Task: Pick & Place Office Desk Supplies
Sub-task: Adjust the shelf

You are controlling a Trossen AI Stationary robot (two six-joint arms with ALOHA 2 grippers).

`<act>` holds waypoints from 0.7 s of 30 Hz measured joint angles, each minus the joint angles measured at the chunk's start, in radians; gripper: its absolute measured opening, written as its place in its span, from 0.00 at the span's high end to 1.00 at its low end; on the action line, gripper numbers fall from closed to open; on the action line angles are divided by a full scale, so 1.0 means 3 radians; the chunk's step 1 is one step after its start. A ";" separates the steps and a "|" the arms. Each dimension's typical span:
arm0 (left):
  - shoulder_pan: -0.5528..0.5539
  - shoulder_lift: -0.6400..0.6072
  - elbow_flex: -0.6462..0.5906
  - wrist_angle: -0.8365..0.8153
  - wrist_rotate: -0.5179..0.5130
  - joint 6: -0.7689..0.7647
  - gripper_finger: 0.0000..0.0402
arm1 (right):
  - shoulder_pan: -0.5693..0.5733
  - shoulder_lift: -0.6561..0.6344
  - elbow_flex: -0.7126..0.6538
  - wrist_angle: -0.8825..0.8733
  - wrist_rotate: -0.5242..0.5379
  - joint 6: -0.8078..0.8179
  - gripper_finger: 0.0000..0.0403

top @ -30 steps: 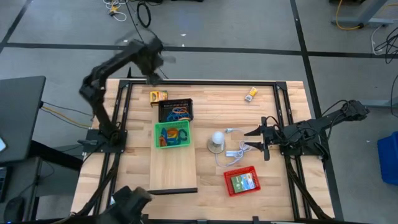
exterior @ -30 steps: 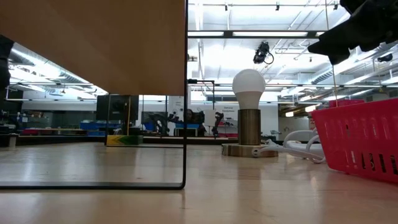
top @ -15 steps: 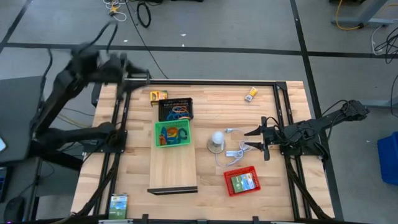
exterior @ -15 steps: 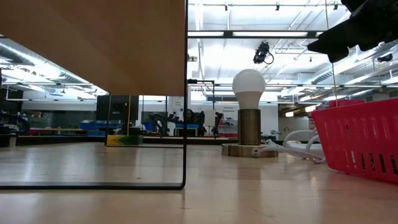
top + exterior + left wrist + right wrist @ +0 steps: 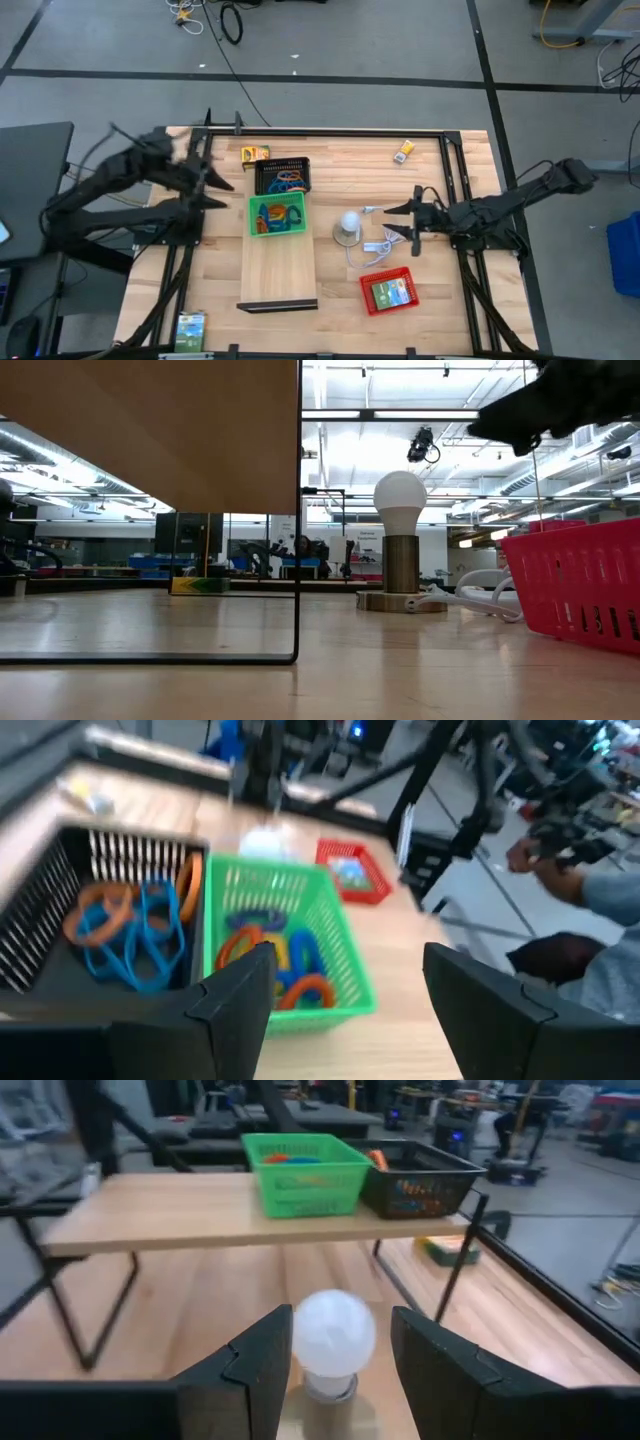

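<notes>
Your left gripper (image 5: 212,178) hangs at about 9 o'clock on the table (image 5: 470,320), just beside the green tray (image 5: 277,216) and the black tray (image 5: 283,177), with its jaws apart and nothing between them. Your right gripper (image 5: 400,225) sits at 3 o'clock, jaws apart and empty, pointed at the lamp bulb (image 5: 348,222), which stands just ahead of it.

The loop clips lie in the two trays on the raised wooden board (image 5: 279,268): blue and orange ones (image 5: 128,925) in the black tray, and orange, yellow and blue ones (image 5: 275,960) in the green tray. A green card box (image 5: 391,292) rests in the red tray (image 5: 390,292) at 5 o'clock. A yellow box (image 5: 254,154) lies on the table at 11 o'clock, just beside the black tray, another small yellow box (image 5: 403,152) at 1 o'clock, and one more green box (image 5: 190,330) at the 7 o'clock edge.
</notes>
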 joint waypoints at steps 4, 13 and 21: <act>-0.0237 -0.0006 -0.0551 0.0483 -0.0199 -0.0024 0.36 | -0.0201 0.0400 0.0053 0.0196 -0.0002 0.0086 0.55; -0.0651 0.0036 -0.0968 0.1348 -0.0671 0.0136 0.36 | -0.0445 0.0741 0.0977 -0.1566 0.0084 0.0530 0.55; -0.0905 0.0051 -0.0968 0.1764 -0.1093 0.0439 0.36 | -0.1104 0.0978 0.1469 -0.3146 -0.0106 0.0479 0.55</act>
